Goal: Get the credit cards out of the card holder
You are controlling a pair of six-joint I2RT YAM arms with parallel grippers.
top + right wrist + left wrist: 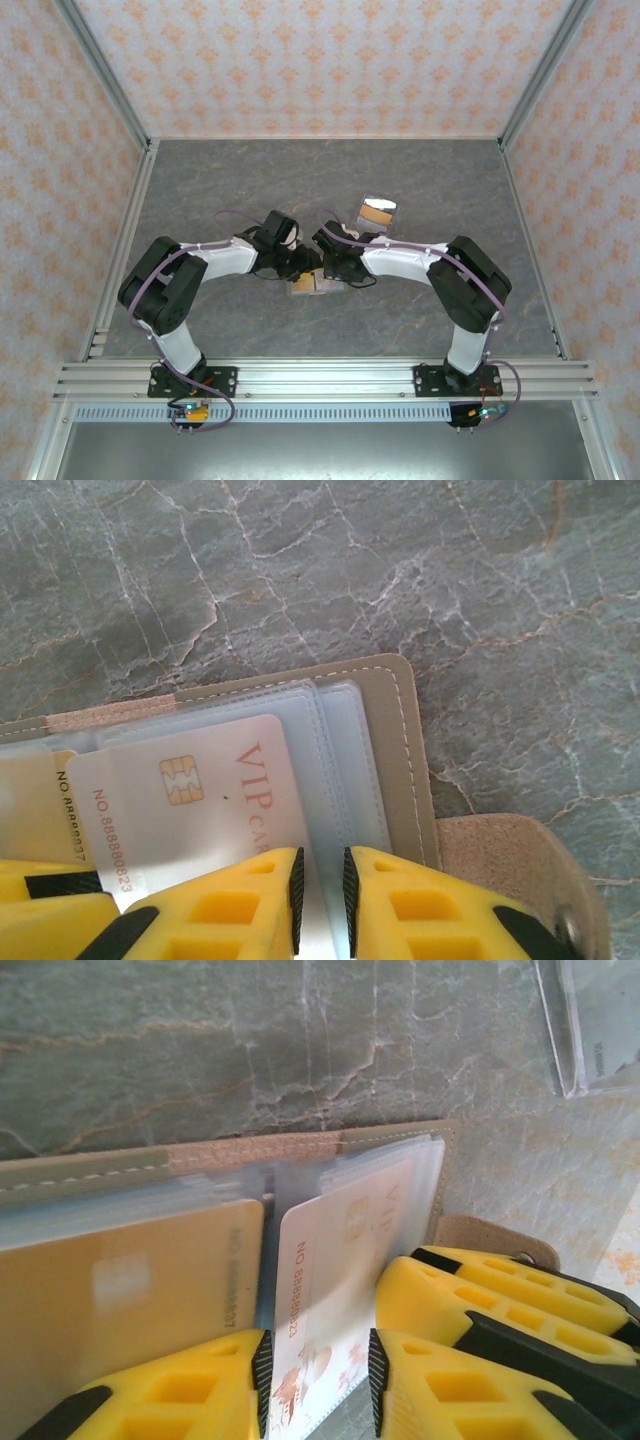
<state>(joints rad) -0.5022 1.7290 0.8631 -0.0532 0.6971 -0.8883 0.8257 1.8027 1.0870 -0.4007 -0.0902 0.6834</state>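
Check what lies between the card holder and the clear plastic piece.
Only bare tabletop; the left wrist view shows it between card holder and clear plastic piece.

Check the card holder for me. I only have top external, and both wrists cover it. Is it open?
Observer: Open. The left wrist view shows the card holder lying flat with its clear sleeves facing up.
Operator: Any card coming out?
Observer: A pale VIP card has its near end between the fingers of the left gripper. I can't tell whether it's actually pinched.
Operator: And the right side?
Observer: In the right wrist view, the right gripper has its jaws nearly together over the clear sleeves' edge, just past the VIP card. I can't confirm a grip there either.
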